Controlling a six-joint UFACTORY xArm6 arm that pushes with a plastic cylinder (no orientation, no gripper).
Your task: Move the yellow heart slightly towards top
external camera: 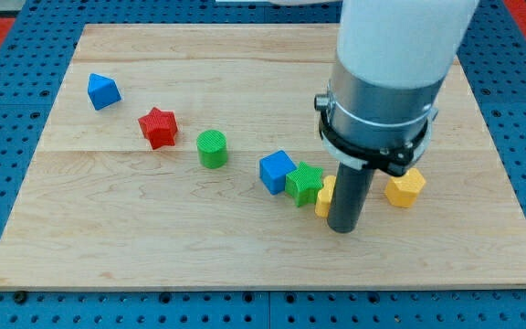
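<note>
A yellow block [324, 196], mostly hidden behind my rod, sits right of the green star [305, 183]; its shape cannot be made out, so I cannot tell if it is the heart. A second yellow block [405, 187], roughly hexagonal, lies to the right of the rod. My tip [344, 228] rests on the board at the lower right edge of the hidden yellow block, touching or nearly touching it.
A blue cube [277, 171] touches the green star's left side. A green cylinder [212, 148], a red star [158, 127] and a blue block [103, 91] trail off toward the view's upper left. The wooden board [108, 238] lies on a blue pegboard.
</note>
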